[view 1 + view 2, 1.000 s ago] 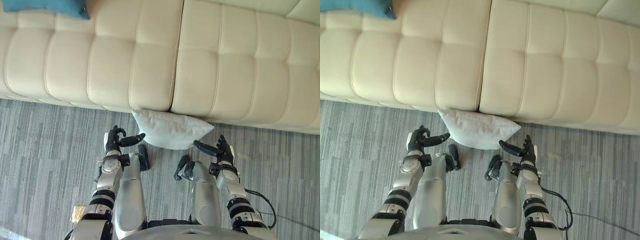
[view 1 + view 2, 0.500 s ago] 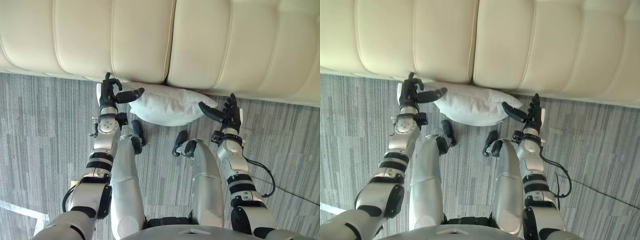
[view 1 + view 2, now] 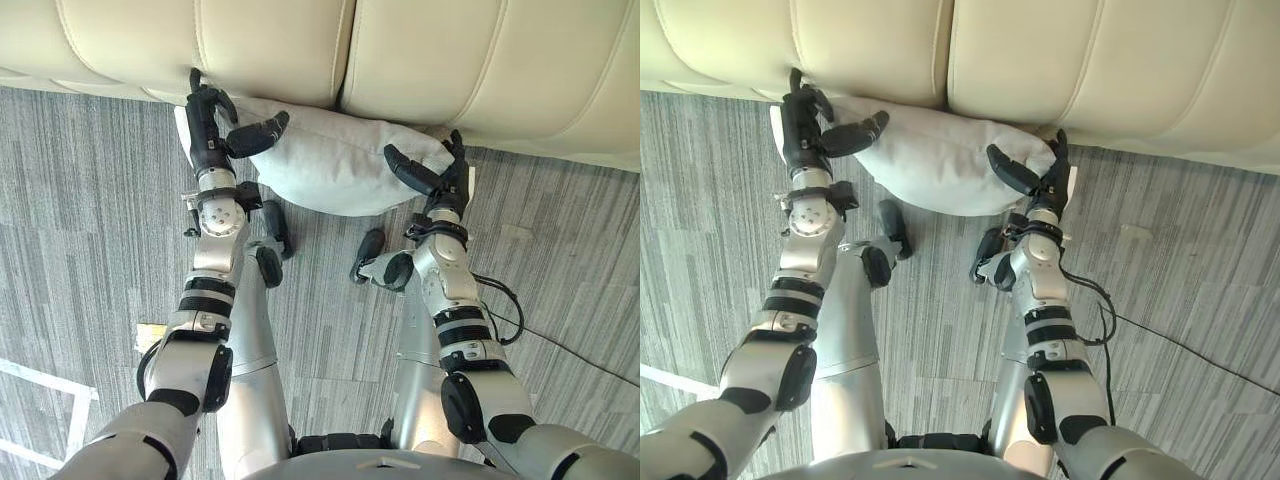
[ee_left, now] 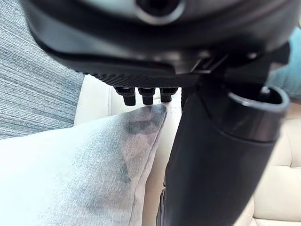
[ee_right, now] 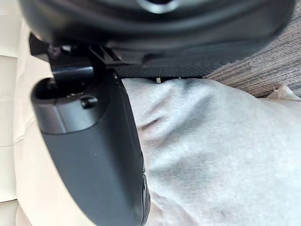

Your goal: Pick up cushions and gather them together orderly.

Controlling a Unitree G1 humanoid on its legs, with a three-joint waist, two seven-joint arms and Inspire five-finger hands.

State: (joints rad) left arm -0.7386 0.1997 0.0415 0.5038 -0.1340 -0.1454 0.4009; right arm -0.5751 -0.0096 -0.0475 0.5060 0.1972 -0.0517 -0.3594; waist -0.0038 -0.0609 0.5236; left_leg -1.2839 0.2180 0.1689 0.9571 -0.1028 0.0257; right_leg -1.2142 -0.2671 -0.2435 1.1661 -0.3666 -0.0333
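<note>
I'm bracketing the white cushion, lying on the floor against the sofa, with my left hand and right hand spread at its two ends, thumbs reaching over the top, aiming for an even lift. Its far edge is hiding against the sofa front, so I'm not seeing how far behind it my fingers are reaching.

The grey striped floor bore a cream sofa along its far side; a white cushion lay on it against the sofa's base.
</note>
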